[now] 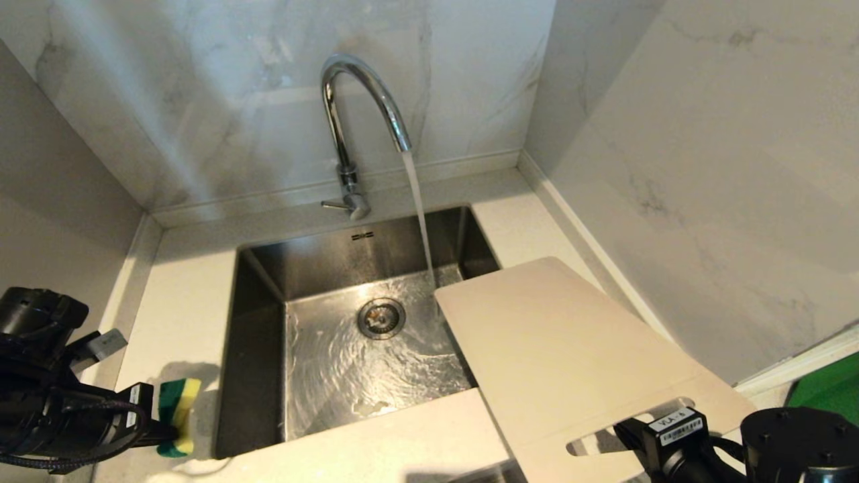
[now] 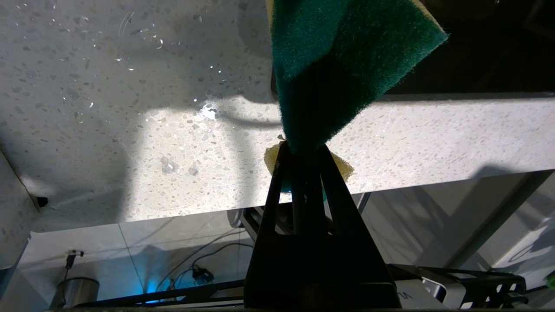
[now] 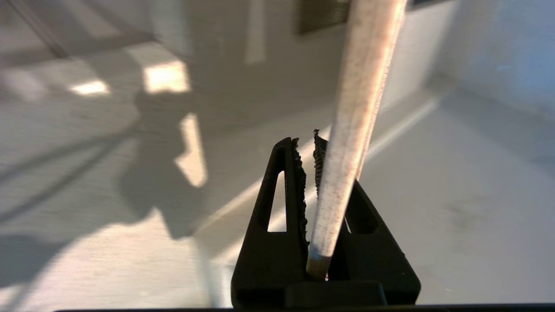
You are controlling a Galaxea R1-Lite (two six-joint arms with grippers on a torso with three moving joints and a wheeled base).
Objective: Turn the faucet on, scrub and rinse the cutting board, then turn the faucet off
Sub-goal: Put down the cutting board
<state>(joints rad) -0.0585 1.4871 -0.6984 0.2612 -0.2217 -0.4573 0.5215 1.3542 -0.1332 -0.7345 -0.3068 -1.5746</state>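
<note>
Faucet (image 1: 349, 121) running into sink (image 1: 262, 282). Right tool (image 3: 308, 149) clamps cutting board (image 1: 564, 349) near its slot, board angled over sink's right rim. Left tool (image 2: 303, 149) pinches sponge (image 1: 176, 416) over the surface (image 1: 181, 295).

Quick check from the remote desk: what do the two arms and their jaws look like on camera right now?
Both arms are matte black. The left arm carries looped braided black cable and a grey tab. The right arm has a round black housing and a white label with black print. Each gripper, left and right, has black triangular jaws with cut-out windows; the right's pads are serrated.

Cream cutting board (image 1: 570, 349); green-yellow sponge (image 1: 177, 416)
</note>
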